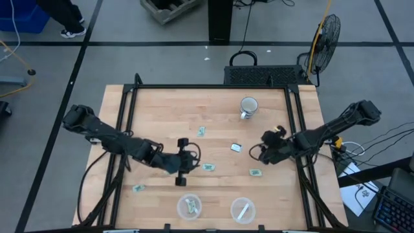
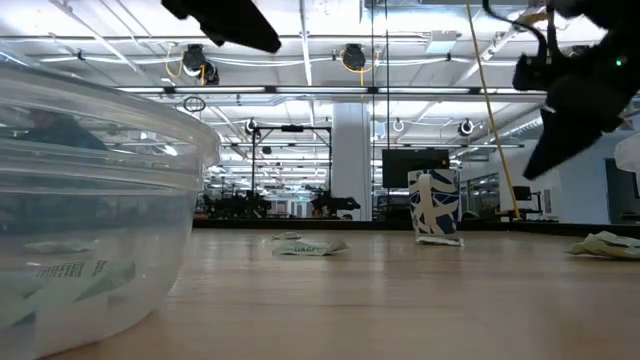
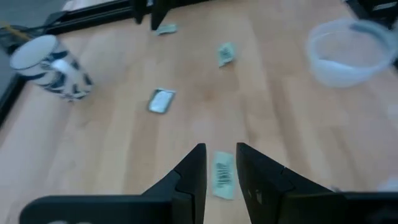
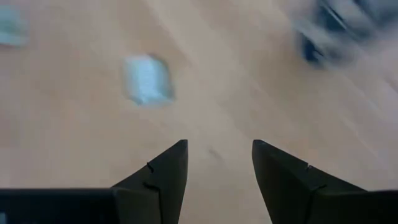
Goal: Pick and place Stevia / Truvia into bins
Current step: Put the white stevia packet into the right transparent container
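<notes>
Matt wood table, clear glossy plastic bins

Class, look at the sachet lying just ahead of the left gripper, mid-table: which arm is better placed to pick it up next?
Left. The left gripper is partly open with that sachet on the table ahead of its fingertips. The right gripper hovers farther off, nearer the table's right side.

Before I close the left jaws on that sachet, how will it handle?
The sachet lies flat on the table, so the left gripper may struggle to get under it. It looks like thin paper: probably light, floppy, and likely to slide if nudged.
</notes>
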### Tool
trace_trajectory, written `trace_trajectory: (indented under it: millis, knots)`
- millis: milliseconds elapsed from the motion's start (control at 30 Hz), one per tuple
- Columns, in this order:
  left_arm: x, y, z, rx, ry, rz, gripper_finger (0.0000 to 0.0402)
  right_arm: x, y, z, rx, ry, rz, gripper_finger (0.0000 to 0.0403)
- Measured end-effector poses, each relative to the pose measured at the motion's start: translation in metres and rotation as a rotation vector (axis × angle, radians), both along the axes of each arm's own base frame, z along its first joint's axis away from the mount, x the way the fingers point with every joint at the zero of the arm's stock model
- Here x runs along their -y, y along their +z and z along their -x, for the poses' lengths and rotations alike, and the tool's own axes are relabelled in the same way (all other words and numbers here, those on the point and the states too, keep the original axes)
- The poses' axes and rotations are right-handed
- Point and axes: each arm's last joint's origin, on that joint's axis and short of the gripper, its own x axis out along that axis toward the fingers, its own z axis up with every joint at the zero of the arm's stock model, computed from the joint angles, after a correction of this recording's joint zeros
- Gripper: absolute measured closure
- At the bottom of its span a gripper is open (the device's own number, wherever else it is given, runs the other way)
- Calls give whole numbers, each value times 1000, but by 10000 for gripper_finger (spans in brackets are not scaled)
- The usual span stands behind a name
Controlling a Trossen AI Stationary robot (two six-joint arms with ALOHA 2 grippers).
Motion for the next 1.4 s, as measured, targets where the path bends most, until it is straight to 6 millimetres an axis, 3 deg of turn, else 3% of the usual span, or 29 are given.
trace_trajectory:
  millis: [200,467,967,1400]
  knots:
    - [-22,-1,-6,-8,88,17,309,18,-14,13,-12,-330,-47,229]
    - [-35,-1,-10,-10,117,-2,309,34,-56,37,-143,-559,-216,229]
    - [-47,-1,-13,-11,153,-4,309,38,-57,37,-162,-568,-241,237]
    - [-48,-1,-12,-18,153,-4,309,37,-57,31,-109,-550,-268,341]
